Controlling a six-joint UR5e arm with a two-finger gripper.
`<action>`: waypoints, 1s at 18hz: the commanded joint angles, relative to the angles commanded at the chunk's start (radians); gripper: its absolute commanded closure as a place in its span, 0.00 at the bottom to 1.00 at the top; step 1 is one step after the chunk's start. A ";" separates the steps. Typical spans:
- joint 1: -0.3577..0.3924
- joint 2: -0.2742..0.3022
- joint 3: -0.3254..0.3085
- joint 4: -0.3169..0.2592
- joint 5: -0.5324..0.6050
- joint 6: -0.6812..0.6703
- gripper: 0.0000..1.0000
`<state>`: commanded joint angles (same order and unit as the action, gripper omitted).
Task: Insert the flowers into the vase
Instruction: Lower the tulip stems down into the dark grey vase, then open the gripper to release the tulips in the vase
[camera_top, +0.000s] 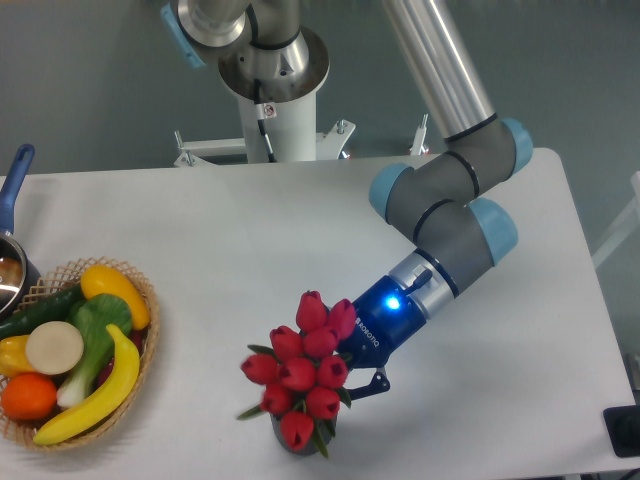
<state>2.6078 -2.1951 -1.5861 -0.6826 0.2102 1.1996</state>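
Observation:
The flowers (303, 372), a bunch of red tulip buds with green leaves, are well above the table near its front edge, buds facing up toward the camera. Below them only a small dark grey sliver of the vase (283, 446) shows; the bunch covers the rest, with its stems reaching down into that spot. My gripper (362, 384) comes in from the right, high and tilted, right against the bunch's right side. Its fingertips are hidden behind the buds, so I cannot tell whether they grip the stems.
A wicker basket (140, 345) of fruit and vegetables sits at the front left. A pot with a blue handle (12, 190) is at the left edge. The robot base (275, 90) stands at the back. A dark object (622, 430) is at the front right corner.

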 joint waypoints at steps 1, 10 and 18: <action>0.000 0.000 0.000 0.000 -0.002 0.000 0.46; 0.017 0.005 -0.029 0.000 0.000 0.002 0.13; 0.078 0.041 -0.041 0.005 0.002 0.037 0.00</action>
<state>2.6859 -2.1538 -1.6276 -0.6780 0.2117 1.2363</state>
